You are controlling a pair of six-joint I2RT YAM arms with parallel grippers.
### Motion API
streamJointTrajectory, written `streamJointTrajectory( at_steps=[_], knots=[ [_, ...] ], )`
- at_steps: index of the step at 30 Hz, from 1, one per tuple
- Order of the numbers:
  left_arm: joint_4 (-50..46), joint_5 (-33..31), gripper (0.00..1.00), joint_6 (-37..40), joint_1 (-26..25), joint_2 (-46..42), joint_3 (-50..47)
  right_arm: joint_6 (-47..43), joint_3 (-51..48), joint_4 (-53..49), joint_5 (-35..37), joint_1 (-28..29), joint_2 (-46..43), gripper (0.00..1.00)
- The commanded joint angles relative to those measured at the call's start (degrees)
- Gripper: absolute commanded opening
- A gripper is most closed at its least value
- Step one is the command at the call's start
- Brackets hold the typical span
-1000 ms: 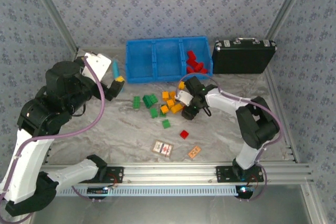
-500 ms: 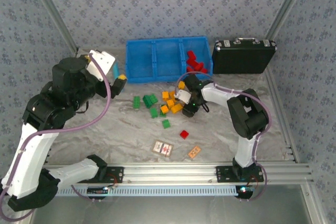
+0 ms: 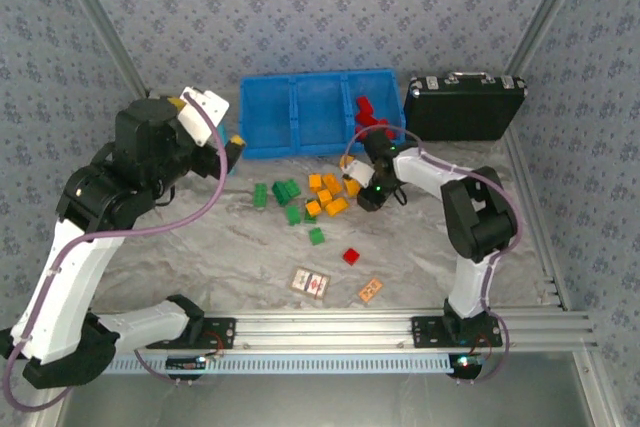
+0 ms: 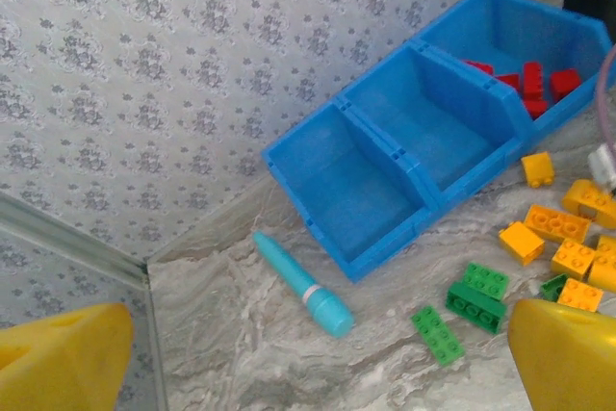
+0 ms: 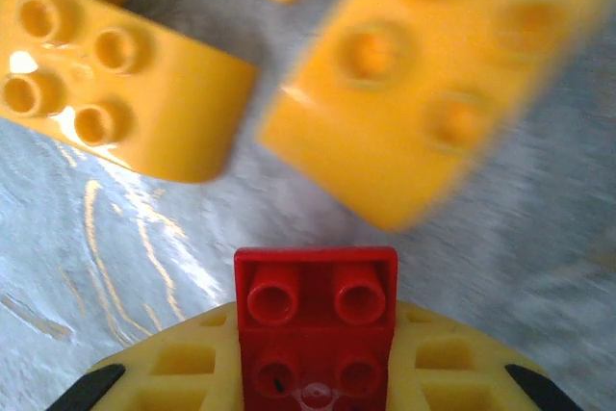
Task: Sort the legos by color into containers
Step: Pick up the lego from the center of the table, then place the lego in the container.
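A blue tray [image 3: 268, 119] lies at the upper centre of the worktop [image 3: 420, 242], with red bricks [image 3: 368, 113] in its right compartment. Below it, green bricks [image 3: 285, 192] and orange-yellow bricks [image 3: 325, 193] cluster. The right tool [image 3: 357, 187] sits at the orange-yellow cluster's right edge. The left tool [image 3: 233, 148] hangs near the tray's left end.

— Was there room in front of the blue tray [image 3: 320, 117]?
— Little. Yellow bricks [image 3: 328, 197] lay just before its right half and green bricks [image 3: 284, 195] before its middle. The right gripper [image 3: 360, 190], closed on a red brick [image 5: 316, 310], hung over the yellow ones.
— And at its ends?
— The black briefcase [image 3: 463, 107] stood near the right end. The teal tube [image 4: 303, 286] lay by the left end, with the left arm [image 3: 160, 147] above.
— Where was it open?
— Well before the tray's left half the table [image 3: 200, 257] was bare. Its left and middle compartments were open from above.
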Motion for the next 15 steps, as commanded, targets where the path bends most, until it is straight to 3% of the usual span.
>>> streamJointTrajectory(
  at_steps=[1,6,12,15],
  knots=[
    [1.35,-3.13,1.0,1.78,0.58,0.83,0.61,1.67,5.49,-0.32,0.32,-3.13,-4.15,0.16],
    [4.37,-2.76,1.0,4.42,0.91,0.29,-2.68,3.99,15.91,4.85,4.93,-6.84,1.25,0.15],
    [4.6,-3.03,1.0,4.93,2.5,2.25,-3.1,9.3,35.93,6.63,16.47,-7.64,17.27,0.14],
    [4.6,-2.6,1.0,5.06,3.04,3.26,-2.66,12.17,45.5,6.45,17.61,-7.81,24.59,0.15]
  ],
)
